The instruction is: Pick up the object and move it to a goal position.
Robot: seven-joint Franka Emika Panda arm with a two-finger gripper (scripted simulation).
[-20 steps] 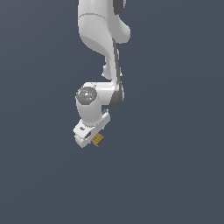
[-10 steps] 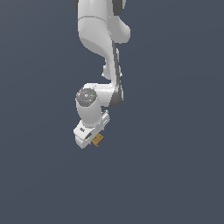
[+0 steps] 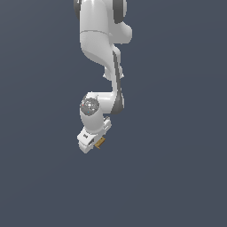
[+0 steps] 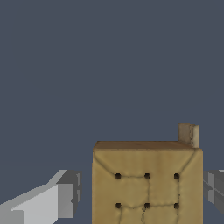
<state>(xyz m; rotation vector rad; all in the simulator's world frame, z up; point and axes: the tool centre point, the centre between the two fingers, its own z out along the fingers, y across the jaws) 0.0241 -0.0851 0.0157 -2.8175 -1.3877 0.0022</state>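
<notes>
The object (image 3: 100,142) is a tiny tan-brown cube, seen in the exterior view just under the white hand, low and left of centre. My gripper (image 3: 98,144) is open around it, and the fingers themselves are hard to make out there. In the wrist view the object (image 4: 147,183) fills the lower middle, its near face marked with dark dots and seams. A grey-white finger (image 4: 65,199) stands on one side and the other finger (image 4: 214,188) touches the opposite side. My gripper (image 4: 140,194) centres on the cube. A small tan tab (image 4: 188,134) sticks up behind the cube.
The white arm (image 3: 99,40) comes down from the top of the exterior view to the wrist joint (image 3: 90,106). Around it there is only a uniform dark grey-blue background (image 3: 177,133), with no visible edges, containers or other objects.
The wrist joint has sunk slightly and the arm's links have shifted a little. The cube stays between the fingers at almost the same spot.
</notes>
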